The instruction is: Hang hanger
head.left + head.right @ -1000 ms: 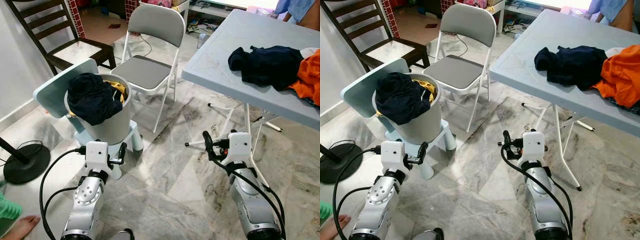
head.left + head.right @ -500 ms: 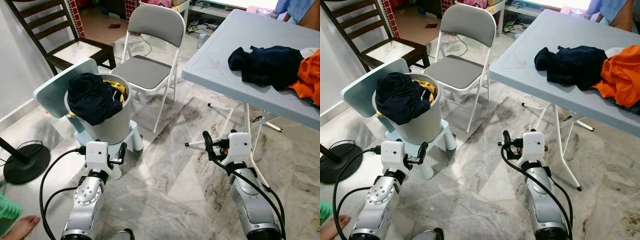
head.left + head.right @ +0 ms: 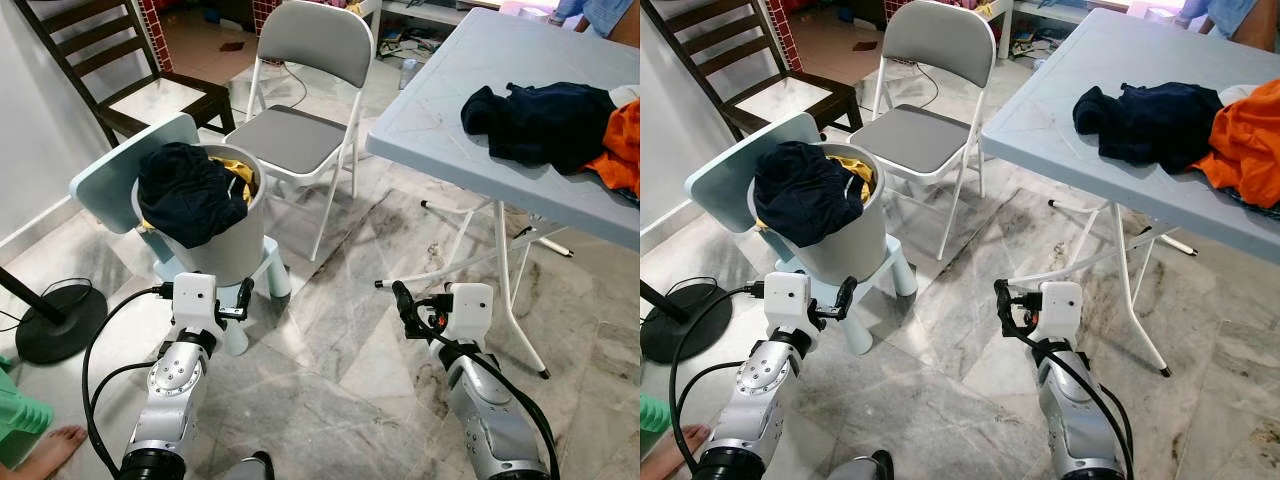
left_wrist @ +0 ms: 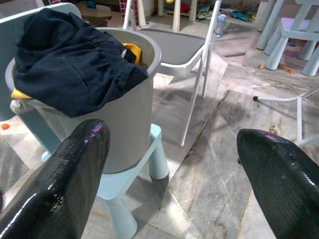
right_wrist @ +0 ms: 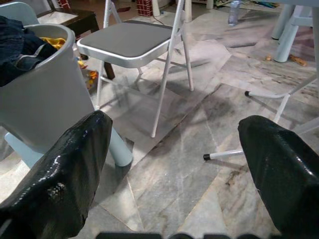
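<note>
My left gripper (image 3: 243,299) hangs low over the marble floor, open, with nothing between its fingers. Just beyond it stands a grey laundry bin (image 3: 232,252) with a dark garment (image 3: 186,192) draped over its rim. The left wrist view looks past the gripper (image 4: 169,164) at that bin (image 4: 127,114). My right gripper (image 3: 402,306) is also open and empty, low over the floor beside the table's legs. In the right wrist view the gripper (image 5: 172,164) faces the folding chair (image 5: 130,42).
The bin sits on a small light-blue stool (image 3: 268,281). A grey folding chair (image 3: 290,135) and a dark wooden chair (image 3: 120,70) stand behind. The blue-grey table (image 3: 450,110) on the right carries dark (image 3: 540,120) and orange clothes (image 3: 622,150). A black stand base (image 3: 55,322) and a person's foot (image 3: 50,445) are at left.
The right arm has sunk a little and drifted left. The whole view has shifted slightly; the left arm has barely moved.
</note>
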Controlling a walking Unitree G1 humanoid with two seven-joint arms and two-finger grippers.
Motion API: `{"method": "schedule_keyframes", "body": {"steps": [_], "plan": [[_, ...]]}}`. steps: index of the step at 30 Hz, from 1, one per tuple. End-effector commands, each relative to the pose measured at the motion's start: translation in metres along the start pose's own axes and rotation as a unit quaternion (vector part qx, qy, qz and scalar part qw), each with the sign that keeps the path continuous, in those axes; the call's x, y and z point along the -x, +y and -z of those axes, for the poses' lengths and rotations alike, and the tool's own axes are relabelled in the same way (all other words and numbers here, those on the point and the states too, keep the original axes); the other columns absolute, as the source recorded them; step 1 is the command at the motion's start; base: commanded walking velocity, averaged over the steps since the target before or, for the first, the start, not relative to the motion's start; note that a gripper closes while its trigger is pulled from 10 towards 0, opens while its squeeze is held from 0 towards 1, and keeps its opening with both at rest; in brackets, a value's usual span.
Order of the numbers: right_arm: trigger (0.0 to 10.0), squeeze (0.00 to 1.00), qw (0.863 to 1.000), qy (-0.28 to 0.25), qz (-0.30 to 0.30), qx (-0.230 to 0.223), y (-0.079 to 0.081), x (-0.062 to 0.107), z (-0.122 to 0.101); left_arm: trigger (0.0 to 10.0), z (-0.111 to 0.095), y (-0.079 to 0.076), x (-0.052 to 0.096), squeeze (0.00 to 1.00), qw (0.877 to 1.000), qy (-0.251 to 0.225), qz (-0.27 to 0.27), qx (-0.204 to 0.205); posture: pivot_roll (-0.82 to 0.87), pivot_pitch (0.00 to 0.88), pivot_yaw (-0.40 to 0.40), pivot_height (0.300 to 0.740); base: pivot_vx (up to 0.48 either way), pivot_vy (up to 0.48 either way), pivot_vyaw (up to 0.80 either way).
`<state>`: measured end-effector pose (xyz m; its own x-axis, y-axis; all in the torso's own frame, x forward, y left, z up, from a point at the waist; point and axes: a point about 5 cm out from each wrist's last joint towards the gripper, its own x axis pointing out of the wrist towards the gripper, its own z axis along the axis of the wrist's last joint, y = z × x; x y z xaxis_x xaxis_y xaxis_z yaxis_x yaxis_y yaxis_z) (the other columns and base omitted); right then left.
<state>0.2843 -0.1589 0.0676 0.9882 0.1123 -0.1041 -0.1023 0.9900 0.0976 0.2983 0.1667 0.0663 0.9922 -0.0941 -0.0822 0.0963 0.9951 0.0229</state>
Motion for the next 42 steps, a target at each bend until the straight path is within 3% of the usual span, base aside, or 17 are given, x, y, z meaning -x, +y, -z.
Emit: {"method": "schedule_keyframes", "body": {"steps": [1, 8, 22, 42], "plan": [[10.0, 0.00, 1.000, -0.012, -0.008, -0.004, 0.003, 0.000, -0.005, 10.0, 0.003, 0.004, 0.003, 0.00, 1.000, 0.003, -0.007, -0.003, 0.09, 0.176, 0.013, 0.740, 0.000, 0.000, 0.80], [10.0, 0.00, 1.000, -0.015, -0.010, -0.010, 0.005, 0.000, -0.005, 10.0, 0.006, 0.004, 0.007, 0.00, 1.000, 0.007, -0.001, -0.007, 0.10, 0.181, 0.017, 0.740, 0.000, 0.000, 0.67], [10.0, 0.00, 1.000, -0.017, -0.012, -0.015, 0.006, -0.001, -0.006, 10.0, -0.002, 0.001, 0.004, 0.00, 0.999, -0.015, 0.037, 0.007, 0.10, 0.193, 0.019, 0.740, 0.000, 0.000, 0.00], [10.0, 0.00, 0.999, -0.023, -0.038, -0.006, 0.014, 0.000, -0.007, 10.0, 0.001, -0.002, 0.006, 0.00, 0.999, -0.013, 0.049, 0.013, 0.10, 0.200, 0.017, 0.740, 0.349, 0.000, 0.00]]}}
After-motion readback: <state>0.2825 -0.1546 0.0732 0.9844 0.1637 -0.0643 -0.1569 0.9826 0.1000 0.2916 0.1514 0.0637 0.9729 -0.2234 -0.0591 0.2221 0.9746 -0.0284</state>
